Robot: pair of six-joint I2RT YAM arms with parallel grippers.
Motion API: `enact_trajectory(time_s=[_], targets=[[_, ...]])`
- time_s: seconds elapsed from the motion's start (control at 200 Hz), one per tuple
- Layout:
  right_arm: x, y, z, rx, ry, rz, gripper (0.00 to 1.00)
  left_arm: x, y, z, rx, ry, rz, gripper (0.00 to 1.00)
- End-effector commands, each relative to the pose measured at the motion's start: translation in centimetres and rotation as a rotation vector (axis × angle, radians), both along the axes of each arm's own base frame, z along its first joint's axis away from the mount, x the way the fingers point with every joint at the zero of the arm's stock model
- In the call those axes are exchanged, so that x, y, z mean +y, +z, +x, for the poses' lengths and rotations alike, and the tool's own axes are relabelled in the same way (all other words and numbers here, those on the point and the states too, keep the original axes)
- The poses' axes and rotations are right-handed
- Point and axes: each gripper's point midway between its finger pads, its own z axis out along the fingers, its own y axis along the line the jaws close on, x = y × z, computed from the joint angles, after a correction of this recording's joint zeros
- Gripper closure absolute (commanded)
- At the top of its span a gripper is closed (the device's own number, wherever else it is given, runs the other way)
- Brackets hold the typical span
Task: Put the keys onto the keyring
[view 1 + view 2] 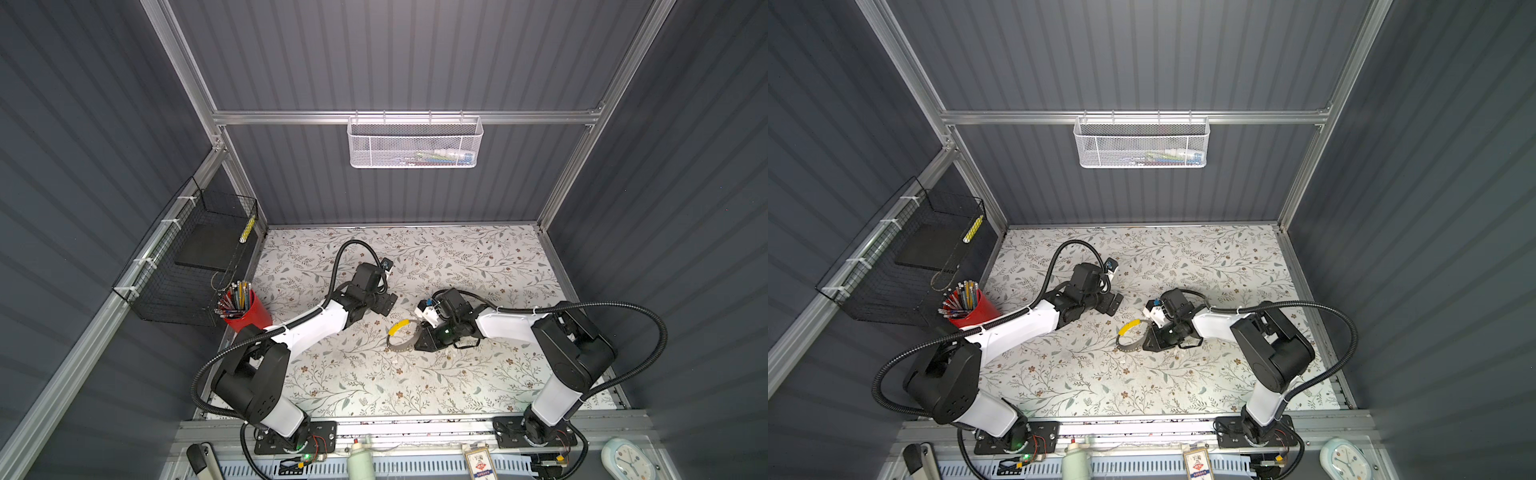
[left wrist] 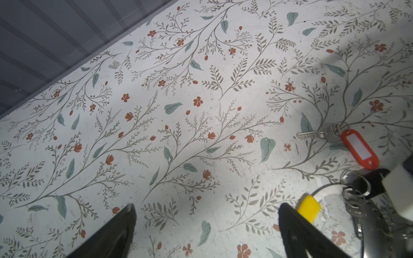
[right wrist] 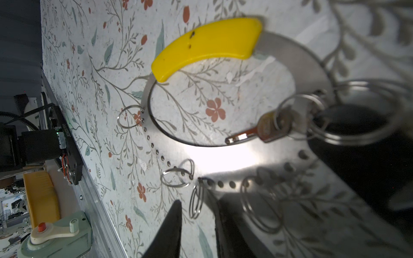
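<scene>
The keyring (image 1: 398,347) is a grey metal hoop with a yellow segment (image 3: 207,44) and lies mid-table in both top views (image 1: 1129,348). My right gripper (image 3: 197,202) is at its edge, jaws narrowly open, with a small split ring (image 3: 196,201) loose between the fingertips. A silvery key (image 3: 257,131) on a black tag (image 3: 357,120) rests against the hoop's band; I cannot tell whether it is linked. A second key (image 2: 317,134) with a red tag (image 2: 359,148) lies flat on the table just beyond. My left gripper (image 2: 206,210) hovers wide open and empty beside the yellow segment (image 2: 309,207).
A red cup of pens (image 1: 245,307) stands at the table's left edge under a black wire basket (image 1: 195,257). A white mesh basket (image 1: 415,141) hangs on the back rail. The floral table (image 1: 374,386) ends at a front rail with a bottle and a clock.
</scene>
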Motion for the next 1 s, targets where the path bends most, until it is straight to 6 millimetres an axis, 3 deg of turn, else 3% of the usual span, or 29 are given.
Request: enact_trajectory(time_s=[0.0, 0.355, 0.735, 0.935, 0.995], targets=[[0.3, -0.2, -0.4, 0.03, 0.017, -0.001, 0.75, -0.2, 0.7, 0.3, -0.002, -0.016, -0.002, 0.01], [0.4, 0.9, 0.4, -0.024, 0.039, -0.013, 0.92, 0.1, 1.1, 0.1, -0.003, 0.0, -0.017, 0.0], [-0.3, 7.5, 2.6, -0.212, 0.186, -0.08, 0.97, -1.4, 2.9, -1.2, -0.061, -0.125, -0.084, 0.01], [-2.2, 11.0, 5.4, -0.334, 0.273, -0.162, 0.99, -3.0, 6.1, -2.5, -0.18, -0.306, -0.113, 0.08], [-2.7, 11.7, 6.2, -0.369, 0.283, -0.19, 0.99, -4.0, 6.7, -3.6, -0.204, -0.415, -0.111, 0.16]])
